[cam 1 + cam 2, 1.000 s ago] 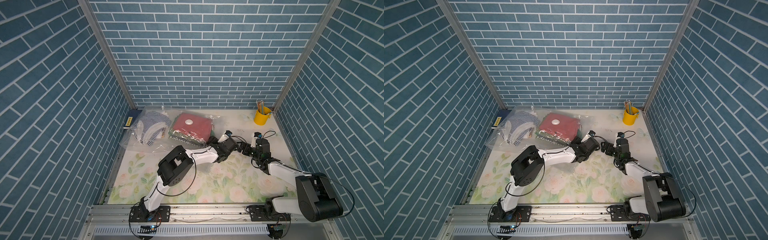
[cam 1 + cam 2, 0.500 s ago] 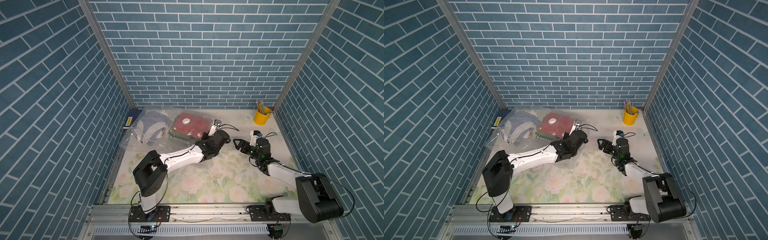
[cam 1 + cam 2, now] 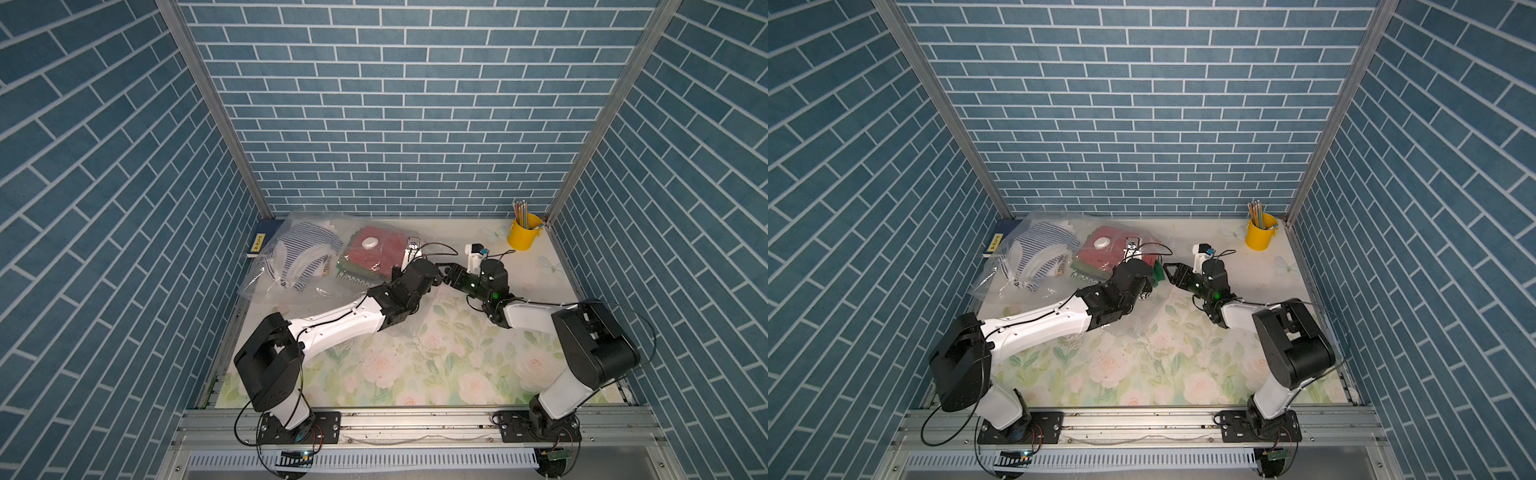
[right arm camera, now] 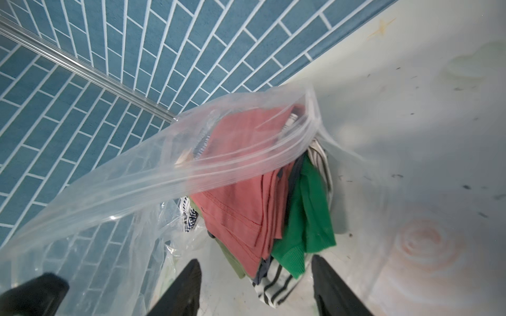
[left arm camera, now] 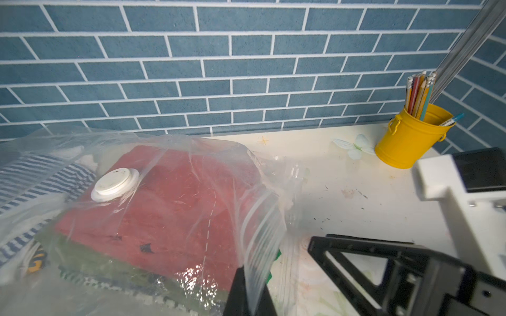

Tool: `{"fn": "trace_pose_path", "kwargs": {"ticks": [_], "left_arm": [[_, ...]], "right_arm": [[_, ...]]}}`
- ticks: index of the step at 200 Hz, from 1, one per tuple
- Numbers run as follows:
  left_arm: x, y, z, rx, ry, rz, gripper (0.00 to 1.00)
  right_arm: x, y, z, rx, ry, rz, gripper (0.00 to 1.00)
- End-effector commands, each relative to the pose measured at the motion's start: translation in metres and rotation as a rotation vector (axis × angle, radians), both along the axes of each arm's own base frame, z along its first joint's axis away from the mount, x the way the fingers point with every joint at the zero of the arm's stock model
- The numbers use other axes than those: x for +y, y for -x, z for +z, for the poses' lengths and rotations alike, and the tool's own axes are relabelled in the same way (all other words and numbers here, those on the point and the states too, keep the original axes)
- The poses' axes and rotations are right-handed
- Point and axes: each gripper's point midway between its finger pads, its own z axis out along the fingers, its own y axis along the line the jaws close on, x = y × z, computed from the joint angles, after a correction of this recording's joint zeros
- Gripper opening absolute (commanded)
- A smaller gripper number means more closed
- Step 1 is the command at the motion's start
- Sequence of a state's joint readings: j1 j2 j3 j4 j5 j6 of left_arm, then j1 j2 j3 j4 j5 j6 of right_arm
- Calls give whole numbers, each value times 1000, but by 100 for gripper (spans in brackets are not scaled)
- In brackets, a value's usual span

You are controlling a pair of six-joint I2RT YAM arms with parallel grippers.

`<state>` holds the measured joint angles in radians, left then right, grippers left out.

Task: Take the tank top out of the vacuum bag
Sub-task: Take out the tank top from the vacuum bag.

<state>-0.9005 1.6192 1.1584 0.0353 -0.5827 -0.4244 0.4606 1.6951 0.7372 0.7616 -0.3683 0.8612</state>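
Observation:
The clear vacuum bag (image 3: 291,291) lies at the back left, with a white valve (image 5: 115,184) over a folded stack: red garment (image 4: 241,213), green one (image 4: 306,219), and a black-and-white striped piece (image 4: 276,287). A blue-striped garment (image 3: 299,253) lies under plastic further left. I cannot tell which piece is the tank top. My left gripper (image 5: 250,296) is shut on the bag's upper zip lip, holding the mouth up. My right gripper (image 4: 254,284) is open at the mouth, its fingers just short of the stack's protruding ends.
A yellow cup of pencils (image 3: 524,235) stands at the back right corner. A blue book (image 3: 266,237) leans by the left wall behind the bag. Tiled walls close in on three sides of the floral table (image 3: 415,365).
The left gripper closed on the bag's lip and drew it back toward the clothes. The right gripper moved left up to the bag's mouth, and its jaws narrowed somewhat.

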Motion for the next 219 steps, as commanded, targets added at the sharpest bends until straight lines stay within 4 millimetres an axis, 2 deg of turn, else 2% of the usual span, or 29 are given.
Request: {"fn": "trace_pose_path", "kwargs": {"ticks": [1, 28, 67, 94, 129, 140, 184, 219], "left_arm": [[3, -3, 8, -1, 99, -9, 0], [7, -5, 6, 6, 105, -7, 0], [8, -6, 5, 9, 117, -2, 0], [10, -6, 3, 16, 121, 5, 0], [17, -6, 0, 23, 148, 17, 0], [20, -6, -2, 26, 161, 20, 0], [30, -7, -5, 31, 174, 41, 0], [35, -8, -10, 35, 181, 49, 0]], "right_arm": [[12, -8, 3, -2, -40, 19, 58], [22, -13, -11, 31, -32, 43, 53], [45, -23, -24, 57, -27, 94, 53], [60, -32, -35, 82, -17, 113, 59], [78, -45, -35, 81, -6, 160, 58], [80, -48, -34, 77, 1, 168, 51], [77, -45, -23, 62, 13, 163, 0], [69, -32, -13, 46, 11, 157, 0]]}}
